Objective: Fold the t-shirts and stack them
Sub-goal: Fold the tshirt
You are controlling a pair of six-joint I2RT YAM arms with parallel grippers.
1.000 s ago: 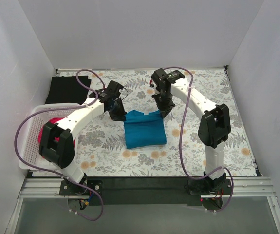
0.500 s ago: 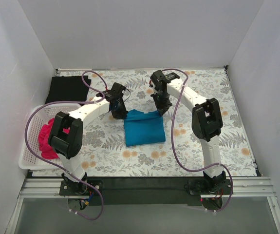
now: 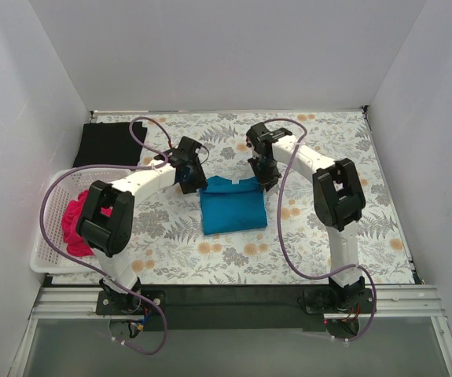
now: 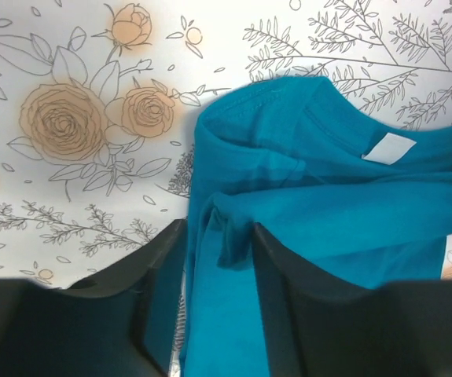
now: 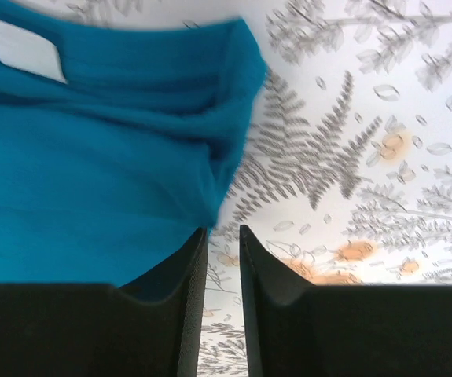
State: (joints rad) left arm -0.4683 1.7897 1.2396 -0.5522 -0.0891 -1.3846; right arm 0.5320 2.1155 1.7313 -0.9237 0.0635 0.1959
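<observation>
Floral table covering [image 3: 343, 236] within white walls [image 3: 226, 55]; folded teal-blue t-shirt [image 3: 233, 208] mid-table, unmoved since half a second ago; left gripper [image 3: 194, 185] astride its corner fold, grip indeterminate; right gripper [image 3: 265, 181] narrowly parted, empty.

2 robot arms, the left arm [image 3: 143, 181] and right arm [image 3: 304, 159], built of smooth white tubular shells joined by blocky black joint housings. A thin lilac cable [image 3: 43, 214] loops loosely from behind each gripper back to the far end of its arm. The left gripper [image 3: 192, 179] and right gripper [image 3: 263, 177] are black. Close up, each has 2 matte black fingers [image 4: 159, 306], flat-faced, broad behind and narrowing toward the tips. Farthest from the grippers, the bases [image 3: 123, 302] are black.
</observation>
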